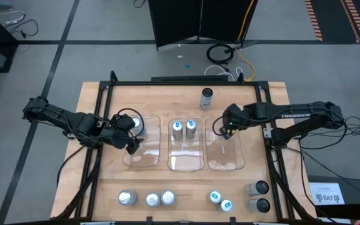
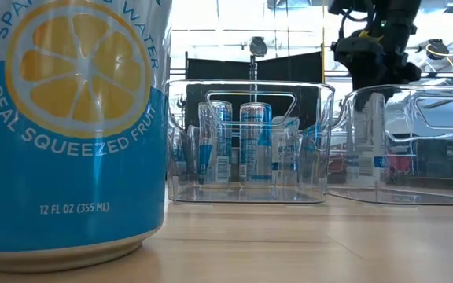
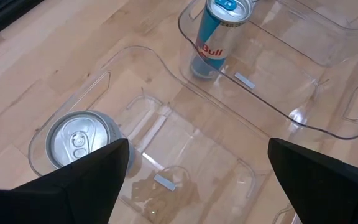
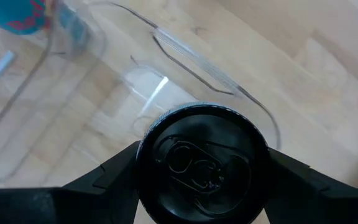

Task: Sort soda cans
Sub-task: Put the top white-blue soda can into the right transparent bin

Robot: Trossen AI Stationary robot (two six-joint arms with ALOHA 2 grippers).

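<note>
- Nearest the lens in your low view, a lemon sparkling-water can [image 2: 69, 130] fills the left of the frame, standing upright on the wooden table [image 2: 289, 244].
- In your high view, the left gripper [image 1: 132, 139] sits at the left middle of the frame, over the left bin [image 1: 144, 156]. Its fingers are spread wide apart and hold nothing.
- Your left wrist view shows a silver-topped can [image 3: 79, 142] standing upright inside that left bin, just beside one of the open fingers [image 3: 86, 186].
- Along the bottom of the high view, left to right, you have three silver-topped cans [image 1: 147, 199], then two blue-marked cans [image 1: 220, 200], then two dark cans [image 1: 259, 195] standing upright at the lower right.
- The middle bin [image 1: 186, 161] sits in the centre of the high view with two blue-topped cans [image 1: 184, 129] upright at its far end; the low view shows them side by side through the clear wall.
- One more can [image 1: 206, 98] stands on the bare table at the upper centre, beyond the bins.
- The right gripper [image 1: 227, 128] is right of centre in the high view, over the far end of the right bin [image 1: 225, 156].
- Your right wrist view shows it clamped on a black can [image 4: 202, 163], one finger on each side, the can upright above the bin's clear floor. You cannot tell from these views whether the can touches the floor.
</note>
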